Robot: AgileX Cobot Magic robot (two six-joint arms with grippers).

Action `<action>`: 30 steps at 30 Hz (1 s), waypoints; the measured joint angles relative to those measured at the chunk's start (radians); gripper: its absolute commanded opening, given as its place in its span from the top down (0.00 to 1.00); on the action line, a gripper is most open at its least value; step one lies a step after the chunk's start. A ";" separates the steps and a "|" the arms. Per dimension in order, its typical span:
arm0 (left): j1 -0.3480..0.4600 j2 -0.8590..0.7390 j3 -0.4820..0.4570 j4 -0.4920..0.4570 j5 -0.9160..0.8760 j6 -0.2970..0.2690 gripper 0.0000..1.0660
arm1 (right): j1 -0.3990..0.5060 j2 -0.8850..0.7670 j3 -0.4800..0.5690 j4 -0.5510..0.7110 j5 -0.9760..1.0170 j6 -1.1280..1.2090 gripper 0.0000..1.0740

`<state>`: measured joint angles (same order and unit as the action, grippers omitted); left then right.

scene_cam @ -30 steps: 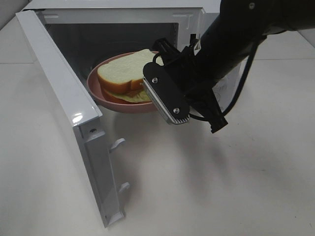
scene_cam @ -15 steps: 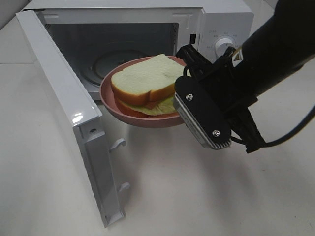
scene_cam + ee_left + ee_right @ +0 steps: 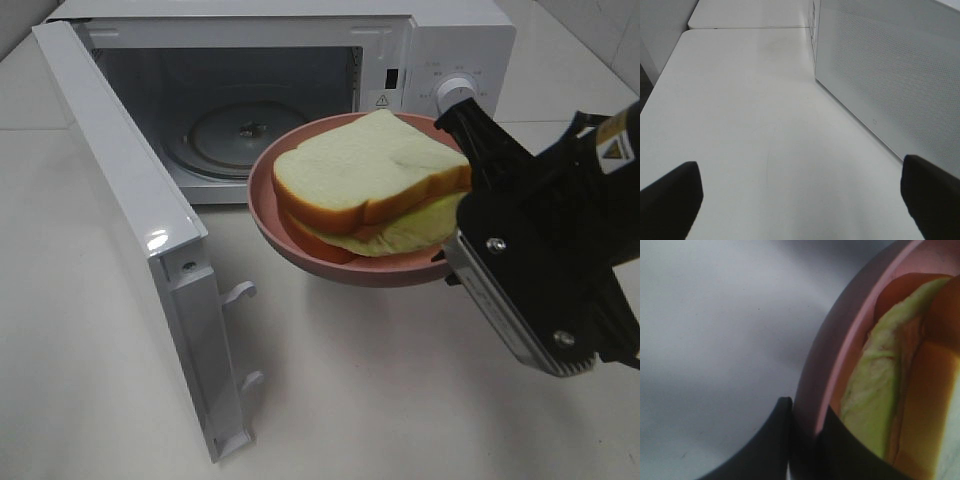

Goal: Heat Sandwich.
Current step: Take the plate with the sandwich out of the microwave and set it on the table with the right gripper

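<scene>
The right hand [image 3: 805,440] pinches the rim of the pink dish [image 3: 300,240], holding it in the air before the open microwave [image 3: 440,40]. The sandwich [image 3: 365,175] lies in the dish. The left hand [image 3: 800,200] is spread wide, grasping nothing, above the surface [image 3: 740,125].

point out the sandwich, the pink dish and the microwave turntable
sandwich [image 3: 365,165], exterior high view, top bread slice
pink dish [image 3: 262,205], exterior high view, left rim
microwave turntable [image 3: 215,135], exterior high view, glass plate left of centre
</scene>
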<state>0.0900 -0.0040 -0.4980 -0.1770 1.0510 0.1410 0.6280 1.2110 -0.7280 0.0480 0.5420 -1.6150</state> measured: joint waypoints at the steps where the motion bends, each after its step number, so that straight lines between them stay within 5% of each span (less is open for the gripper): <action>1: 0.000 0.000 0.000 0.000 0.000 0.000 0.05 | 0.000 -0.014 0.012 -0.010 0.008 0.010 1.00; 11: 0.000 0.000 0.000 0.000 0.000 0.000 0.05 | 0.000 -0.200 0.129 -0.048 0.065 0.093 1.00; 30: 0.000 0.000 0.000 0.000 0.000 0.000 0.05 | 0.000 -0.306 0.150 -0.257 0.172 0.411 1.00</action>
<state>0.0900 -0.0040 -0.4980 -0.1770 1.0510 0.1410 0.6280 0.9050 -0.5780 -0.2090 0.7140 -1.2040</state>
